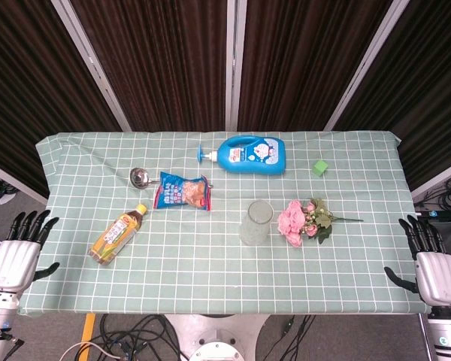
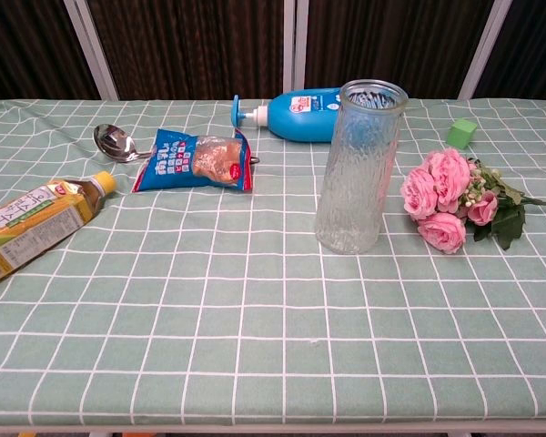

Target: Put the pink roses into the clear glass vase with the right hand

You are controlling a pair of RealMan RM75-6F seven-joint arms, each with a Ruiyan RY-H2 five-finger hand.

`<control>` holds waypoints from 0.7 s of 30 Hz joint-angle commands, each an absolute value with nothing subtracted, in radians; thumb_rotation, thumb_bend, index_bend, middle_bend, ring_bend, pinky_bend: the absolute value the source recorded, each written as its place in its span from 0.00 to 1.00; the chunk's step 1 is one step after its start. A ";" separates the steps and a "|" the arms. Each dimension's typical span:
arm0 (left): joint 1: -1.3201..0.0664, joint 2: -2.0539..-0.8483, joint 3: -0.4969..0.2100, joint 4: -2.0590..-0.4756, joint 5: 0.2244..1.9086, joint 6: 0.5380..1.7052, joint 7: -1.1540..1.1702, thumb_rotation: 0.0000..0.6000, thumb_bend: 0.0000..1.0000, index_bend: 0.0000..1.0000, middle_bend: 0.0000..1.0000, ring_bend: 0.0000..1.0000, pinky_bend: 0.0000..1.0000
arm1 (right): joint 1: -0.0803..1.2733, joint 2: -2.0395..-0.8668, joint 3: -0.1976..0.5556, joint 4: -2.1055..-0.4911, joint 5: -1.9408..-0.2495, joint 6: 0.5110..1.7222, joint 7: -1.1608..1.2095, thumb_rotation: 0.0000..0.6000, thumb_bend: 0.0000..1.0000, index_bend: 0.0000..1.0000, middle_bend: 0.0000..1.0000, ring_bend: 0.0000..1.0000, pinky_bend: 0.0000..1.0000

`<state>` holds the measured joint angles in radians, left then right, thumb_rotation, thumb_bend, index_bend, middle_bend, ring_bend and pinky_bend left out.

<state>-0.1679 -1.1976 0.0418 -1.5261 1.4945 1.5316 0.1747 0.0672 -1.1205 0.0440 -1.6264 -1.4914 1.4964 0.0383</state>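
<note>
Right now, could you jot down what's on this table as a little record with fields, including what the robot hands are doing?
roses: lying flat, right of the vase, not touching it
vase: upright, empty
left robot hand: open, at the table's left edge, holding nothing
right robot hand: open, at the right edge, holding nothing
blue bottle: on its side, far side
tea bottle: on its side, left
snack bag: on top of a spoon's handle
green cube: far right
task: not started

The head view looks steeply down from high above the near edge, taking in the whole surface (image 1: 210, 278). The chest view sits low and close, facing across the same surface (image 2: 255, 346) toward the dark curtains (image 2: 191, 45).
</note>
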 commanded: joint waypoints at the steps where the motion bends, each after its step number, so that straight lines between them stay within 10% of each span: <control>1: -0.163 -1.209 0.032 -1.510 1.497 1.536 0.163 1.00 0.03 0.13 0.05 0.02 0.05 | 0.069 -1.122 0.047 -1.627 -1.484 1.487 0.037 1.00 0.10 0.00 0.00 0.00 0.00; 21: -0.139 -1.225 -0.001 -1.524 1.522 1.548 0.154 1.00 0.02 0.13 0.05 0.02 0.05 | 0.220 -1.092 0.124 -1.722 -1.309 1.219 -0.090 1.00 0.10 0.00 0.00 0.00 0.00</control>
<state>-0.1393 -1.2247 -0.0002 -1.5228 1.5209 1.5487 0.1540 0.1800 -1.0967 0.1021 -1.7091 -1.3522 1.2740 -0.0635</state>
